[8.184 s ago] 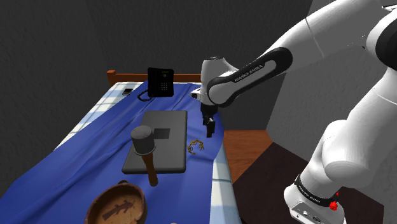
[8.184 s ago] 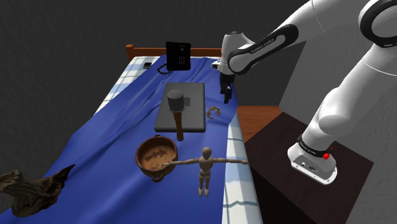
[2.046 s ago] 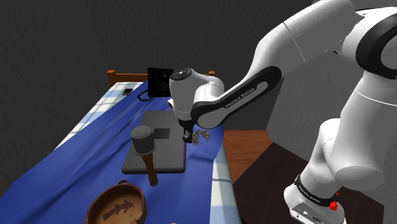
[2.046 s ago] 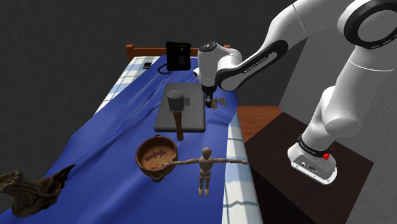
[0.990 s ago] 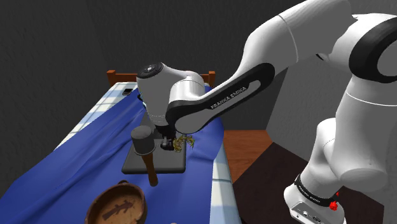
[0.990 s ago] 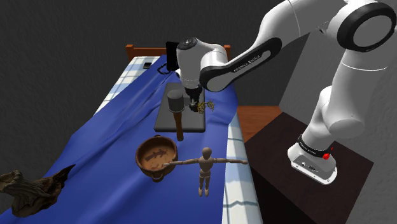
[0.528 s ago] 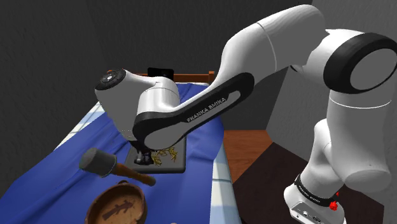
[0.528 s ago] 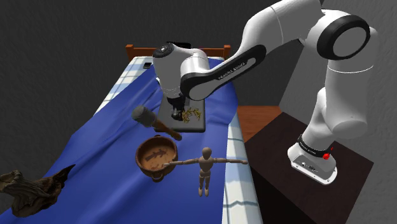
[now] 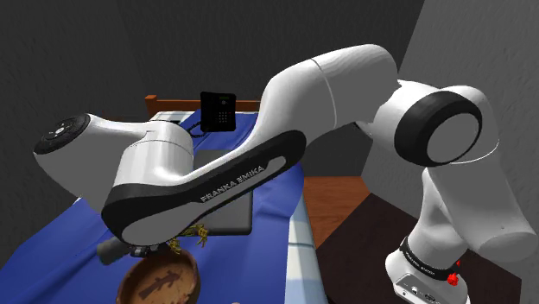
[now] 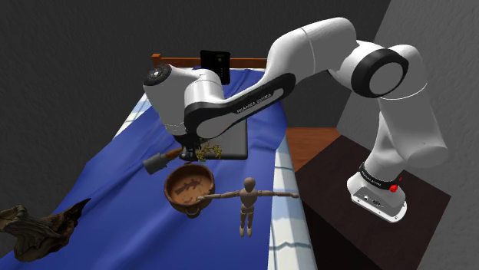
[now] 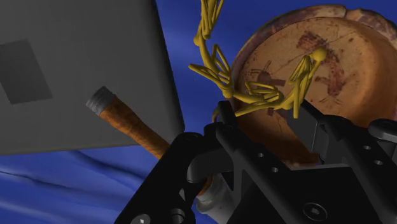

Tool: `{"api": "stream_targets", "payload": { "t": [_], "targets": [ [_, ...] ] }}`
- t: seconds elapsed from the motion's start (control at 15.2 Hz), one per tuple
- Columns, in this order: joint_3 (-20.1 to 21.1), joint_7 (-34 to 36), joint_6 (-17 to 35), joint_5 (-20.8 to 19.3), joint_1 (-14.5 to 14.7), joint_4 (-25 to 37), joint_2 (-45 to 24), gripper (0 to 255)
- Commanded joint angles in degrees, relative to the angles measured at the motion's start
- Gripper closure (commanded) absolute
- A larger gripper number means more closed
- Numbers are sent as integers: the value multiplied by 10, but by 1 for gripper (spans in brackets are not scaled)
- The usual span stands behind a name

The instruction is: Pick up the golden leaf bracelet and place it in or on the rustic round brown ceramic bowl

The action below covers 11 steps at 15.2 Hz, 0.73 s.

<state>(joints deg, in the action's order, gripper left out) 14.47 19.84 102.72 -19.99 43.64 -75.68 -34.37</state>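
The pick is done, and the placing is what remains. The hand (image 10: 189,156) is closed on the gold bracelet (image 10: 208,150), which hangs clear of the bed (image 10: 107,199) at the centre of the second exterior view, just above the far rim of the brown bowl (image 10: 188,187). In the wrist view the bracelet (image 11: 251,95) rises from between the black fingers, with the bowl's inside (image 11: 337,70) right behind it. So the hand looks to be at the bowl's edge or just over it. The bracelet is not in the bowl yet. I judge that what is left is a short move over the middle, then letting go.

Eight seconds ago the bracelet lay on the blue cover beside the right edge of the grey slab (image 10: 234,138), with the hand hanging open above it. Since then the arm has swept from the upper middle of the frame down toward the lower left, carrying the bracelet with it.

The mallet (image 10: 157,162) has moved too. It had lain on the slab with its handle over the near edge. Half a second ago it was swinging aside. Now its dark head rests on the cover to the left of the bowl, apparently pushed there by the passing arm.
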Motion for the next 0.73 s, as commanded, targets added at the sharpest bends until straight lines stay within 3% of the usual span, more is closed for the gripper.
{"api": "stream_targets", "payload": {
  "t": [0.0, 0.2, 0.26, 0.66],
  "targets": [
    [-1, 6, -37, -6, 24, 85, -50, 255],
    [-7, 5, -112, -14, 69, 263, -153, 255],
    [-17, -10, -179, -18, 103, 423, -241, 255],
    [-14, 9, -112, -17, 88, 321, -211, 255]
  ]
}}
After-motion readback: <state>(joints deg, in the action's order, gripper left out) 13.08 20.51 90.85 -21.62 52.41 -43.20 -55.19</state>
